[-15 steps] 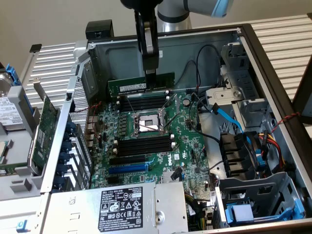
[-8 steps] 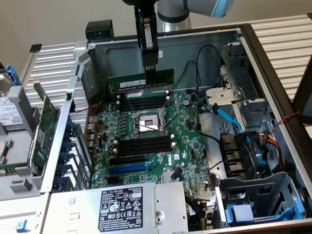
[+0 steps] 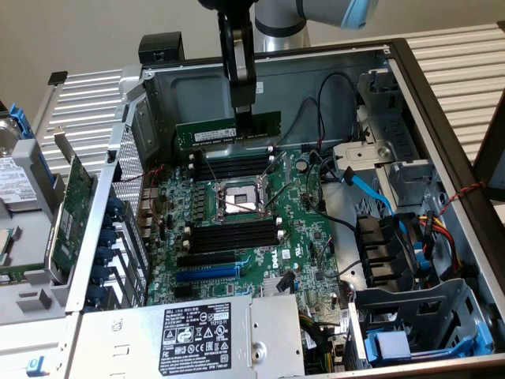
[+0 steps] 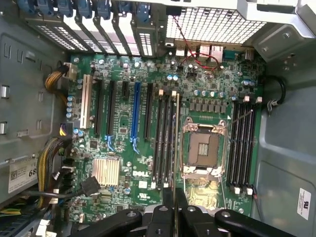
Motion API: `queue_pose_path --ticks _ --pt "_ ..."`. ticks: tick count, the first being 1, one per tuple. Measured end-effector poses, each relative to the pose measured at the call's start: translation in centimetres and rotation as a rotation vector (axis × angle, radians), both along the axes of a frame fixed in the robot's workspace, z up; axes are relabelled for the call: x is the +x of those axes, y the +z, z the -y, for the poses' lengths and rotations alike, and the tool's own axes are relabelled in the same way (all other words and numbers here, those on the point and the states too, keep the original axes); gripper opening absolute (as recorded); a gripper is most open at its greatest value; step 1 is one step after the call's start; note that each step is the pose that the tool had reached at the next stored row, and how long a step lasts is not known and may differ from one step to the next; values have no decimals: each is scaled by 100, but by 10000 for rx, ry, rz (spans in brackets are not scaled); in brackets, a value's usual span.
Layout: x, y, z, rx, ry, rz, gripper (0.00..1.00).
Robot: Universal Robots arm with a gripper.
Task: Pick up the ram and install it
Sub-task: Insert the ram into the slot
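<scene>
Nearest, at the bottom middle of the exterior view's frame, a grey power supply (image 3: 213, 332) lies with a black label on top. To the exterior view's right of it sits a grey metal drive cage with blue parts. At the frame's left edge, a wide green expansion card (image 3: 75, 201) stands tilted outside the case.

Beyond the power supply the green motherboard (image 3: 316, 237) fills the case floor. On it, the near memory slots (image 3: 233, 235) lie as a black row group, then the open CPU socket (image 3: 237, 197) at centre frame, then the far memory slots (image 3: 233, 167) just past the socket.

Above that far group, in the upper middle of the frame, hangs the ram (image 3: 201, 133). It is a long green stick standing on its long edge and held level, with its white sticker facing the camera. Whether its lower edge touches a slot cannot be told. The gripper (image 3: 243, 118) comes straight down from the arm (image 3: 316, 16) at the top edge, and its black jaws are clenched on the ram's upper edge, a little toward the exterior view's right of the stick's middle.

In the wrist view the gripper (image 4: 174, 200) pinches the ram (image 4: 176, 143) edge-on. The stick runs parallel to the slots, along the side of one slot group that faces the socket.

Farthest, the case's grey back wall (image 3: 197, 83) rises behind the ram.
</scene>
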State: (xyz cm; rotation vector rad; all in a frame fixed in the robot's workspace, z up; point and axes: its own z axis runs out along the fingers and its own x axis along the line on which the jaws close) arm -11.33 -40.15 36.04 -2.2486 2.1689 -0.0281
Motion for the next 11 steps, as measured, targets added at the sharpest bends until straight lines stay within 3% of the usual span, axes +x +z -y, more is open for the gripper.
queue_pose_path --ticks 11 --pt "1 -51 -4 53 0 -44 13"
